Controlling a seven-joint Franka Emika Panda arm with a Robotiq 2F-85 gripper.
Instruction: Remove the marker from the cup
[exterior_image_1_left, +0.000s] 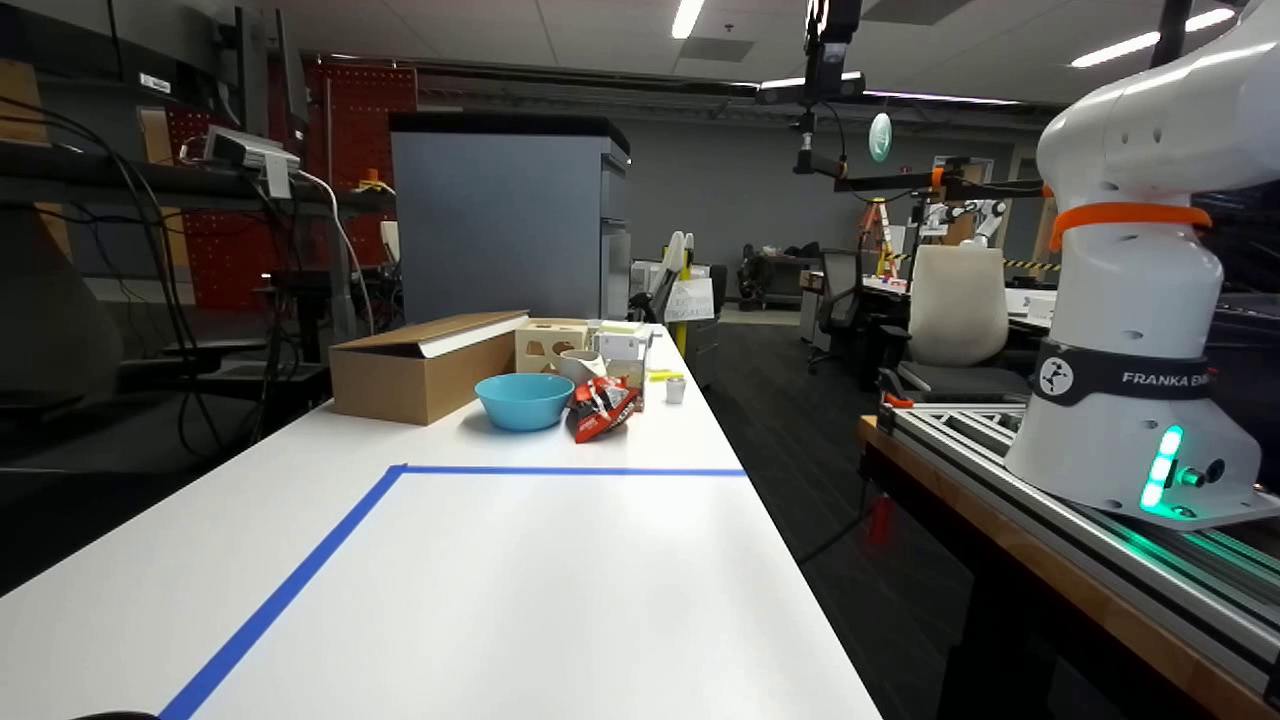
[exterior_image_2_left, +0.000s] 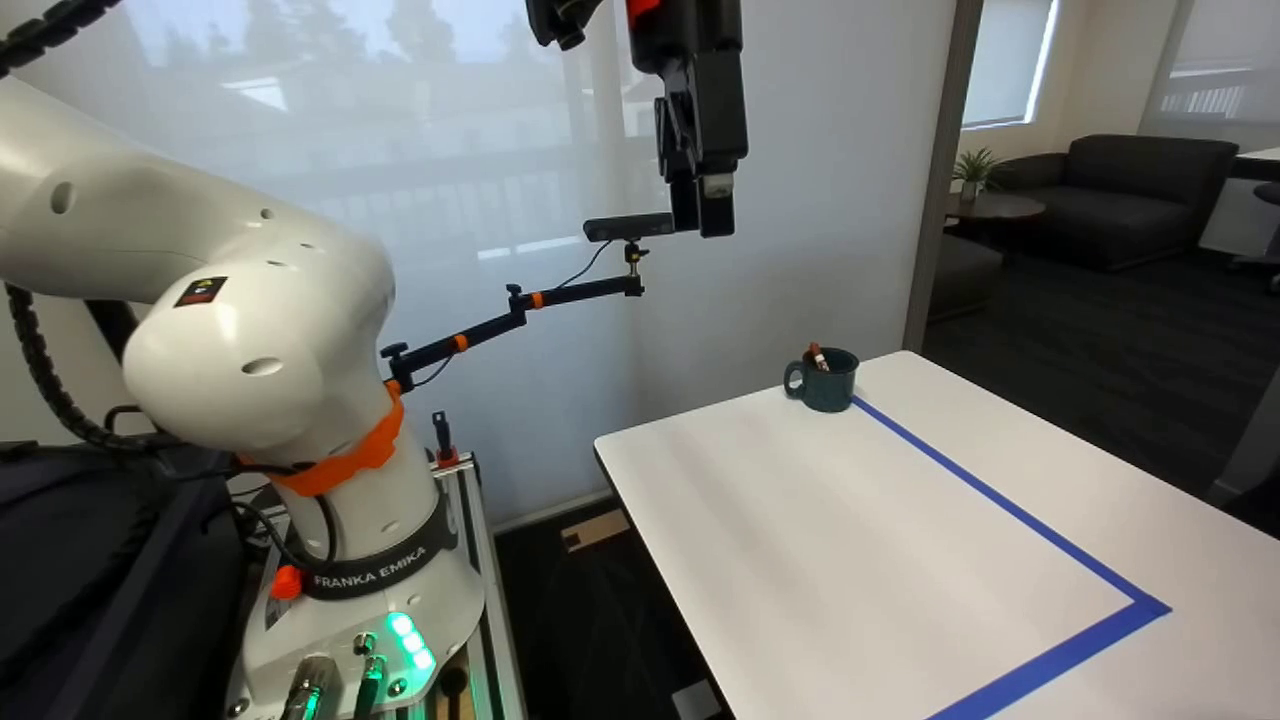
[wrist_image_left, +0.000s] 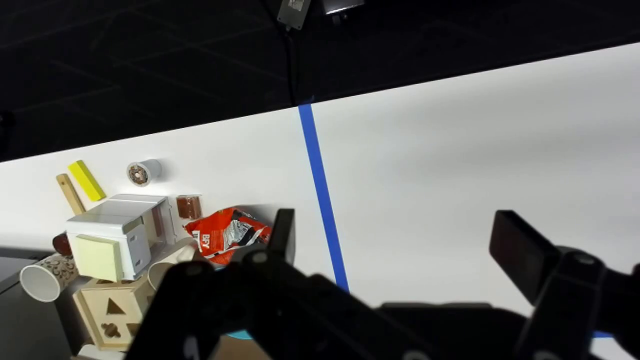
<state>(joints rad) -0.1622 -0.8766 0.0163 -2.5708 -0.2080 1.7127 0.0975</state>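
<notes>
Lengthwise, the white table (exterior_image_2_left: 800, 520) runs beside the arm (exterior_image_2_left: 255, 330), dark floor (exterior_image_1_left: 800, 450) separating its edge from the arm's bench (exterior_image_1_left: 1000, 487). A box (exterior_image_1_left: 420, 375) and a bowl (exterior_image_1_left: 524, 406) sit beyond the blue tape (exterior_image_1_left: 570, 470), which borders a white stretch reaching the edge. Well above the table, the gripper (wrist_image_left: 396, 230) has its fingers wide apart. Near the far edge, in an exterior view, stands the cup (exterior_image_2_left: 828, 390), the marker (exterior_image_2_left: 819, 357) tilted inside, one end above its rim.

Dark sofa (exterior_image_2_left: 1120, 210) on dark carpet (exterior_image_2_left: 1090, 330)
</notes>
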